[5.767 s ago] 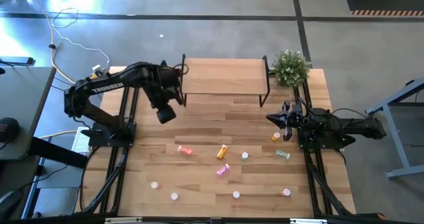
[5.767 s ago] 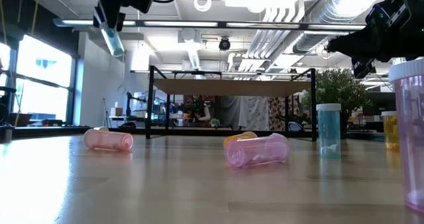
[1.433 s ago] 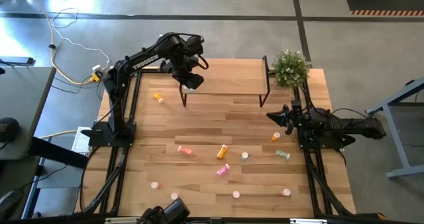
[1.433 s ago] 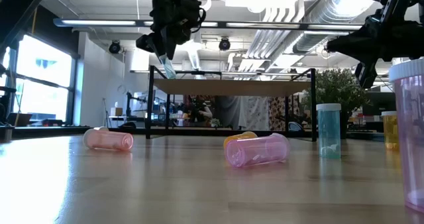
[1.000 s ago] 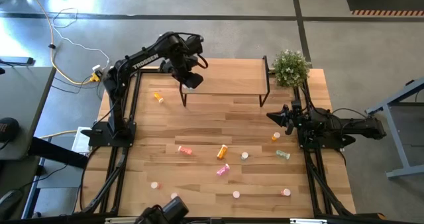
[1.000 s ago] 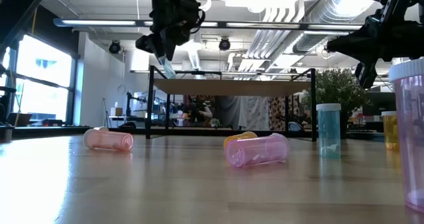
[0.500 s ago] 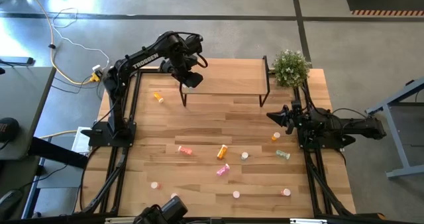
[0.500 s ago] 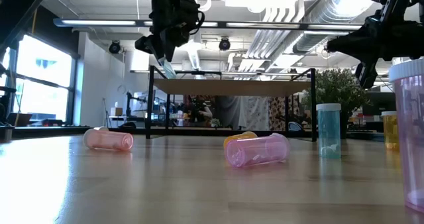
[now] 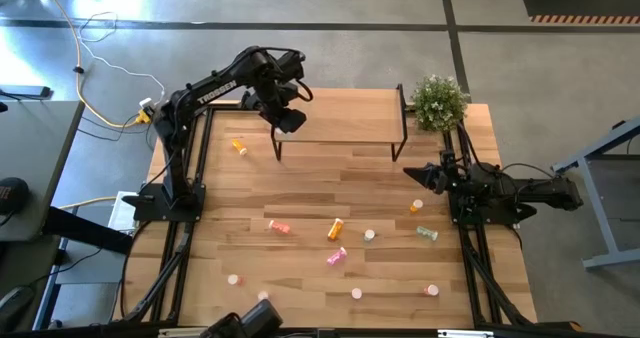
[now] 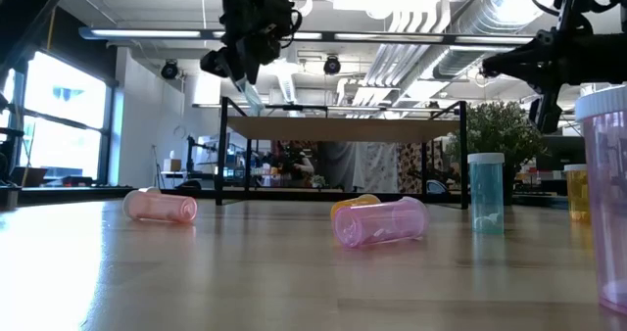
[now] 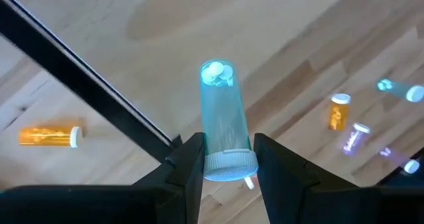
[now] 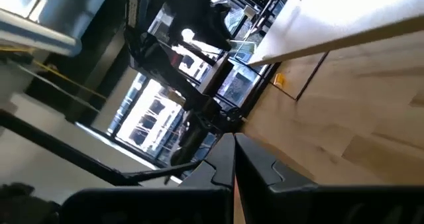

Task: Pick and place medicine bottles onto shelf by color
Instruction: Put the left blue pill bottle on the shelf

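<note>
Nearest the low camera, a pink bottle (image 10: 609, 189) stands upright at the edge of the plank surface (image 9: 320, 188). A little farther in, a pink bottle (image 10: 380, 222) lies on its side with an orange one (image 10: 353, 205) just behind it, another pink bottle (image 10: 160, 206) lies off to one side, and a blue-green bottle (image 10: 485, 192) stands upright. From above, several more bottles are scattered over the near half of the surface, some showing only their white caps.

Past these, the right gripper (image 9: 412, 176) waits above the surface near an orange bottle (image 9: 416, 207), its jaws together and empty.

Farther back stands the shelf (image 9: 340, 115), a light-wood board on thin black legs, with a potted plant (image 9: 438, 102) beside its right end. The left gripper (image 9: 289, 122) hangs over the shelf's front left corner, its jaws clamped on the capped end of a teal bottle (image 11: 222, 118) that points away from the wrist, white pills visible inside. The bottle is in the air above the shelf's edge. An orange bottle (image 9: 238, 146) lies on the surface just left of the shelf's left legs.
</note>
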